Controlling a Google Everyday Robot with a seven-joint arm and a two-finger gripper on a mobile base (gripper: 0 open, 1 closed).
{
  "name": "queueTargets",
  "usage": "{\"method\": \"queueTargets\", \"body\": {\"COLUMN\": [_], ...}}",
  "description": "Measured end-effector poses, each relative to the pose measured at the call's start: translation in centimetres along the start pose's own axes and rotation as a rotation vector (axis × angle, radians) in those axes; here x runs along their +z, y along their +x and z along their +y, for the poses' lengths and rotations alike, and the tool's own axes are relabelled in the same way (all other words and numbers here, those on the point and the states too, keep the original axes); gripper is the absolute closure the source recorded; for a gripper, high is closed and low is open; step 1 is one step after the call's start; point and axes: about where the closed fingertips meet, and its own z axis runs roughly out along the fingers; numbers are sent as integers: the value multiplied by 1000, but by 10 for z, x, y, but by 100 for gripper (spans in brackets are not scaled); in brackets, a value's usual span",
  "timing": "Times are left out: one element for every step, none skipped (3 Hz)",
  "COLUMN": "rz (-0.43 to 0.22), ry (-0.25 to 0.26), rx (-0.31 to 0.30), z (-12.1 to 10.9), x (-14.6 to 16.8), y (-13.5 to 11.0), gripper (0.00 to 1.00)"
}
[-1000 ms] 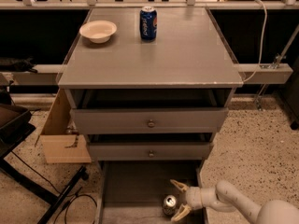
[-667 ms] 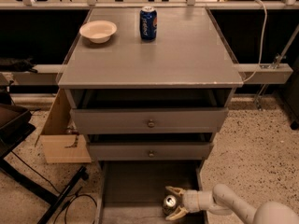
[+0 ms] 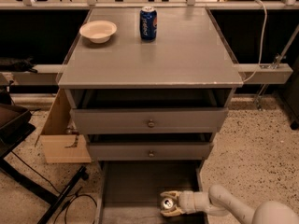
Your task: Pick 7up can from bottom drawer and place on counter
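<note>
The 7up can (image 3: pixel 166 203), seen from above with its silver top, stands on the floor of the open bottom drawer (image 3: pixel 135 185) near its front right. My gripper (image 3: pixel 169 204) reaches in from the right, low in the drawer, with one finger (image 3: pixel 169 194) behind the can and the other in front of it, closing toward its sides. The counter (image 3: pixel 177 50) is the grey top of the cabinet, well above.
A blue Pepsi can (image 3: pixel 148 23) and a white bowl (image 3: pixel 98 31) stand at the back of the counter. Two knobbed drawers (image 3: pixel 150 123) are shut above the bottom one. A cardboard box (image 3: pixel 60 134) and a black stand (image 3: pixel 18 139) are on the left.
My gripper has moved left over the drawer floor until its fingers straddle the can, and the fingers have come closer together around it. The can has stayed in place.
</note>
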Motion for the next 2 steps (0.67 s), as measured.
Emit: {"method": "queueTargets", "body": {"rz": [0, 2], "ry": [0, 16], "rx": [0, -1], "z": [0, 9], "x": [0, -27], "y": [0, -25], "gripper": [89, 100]}}
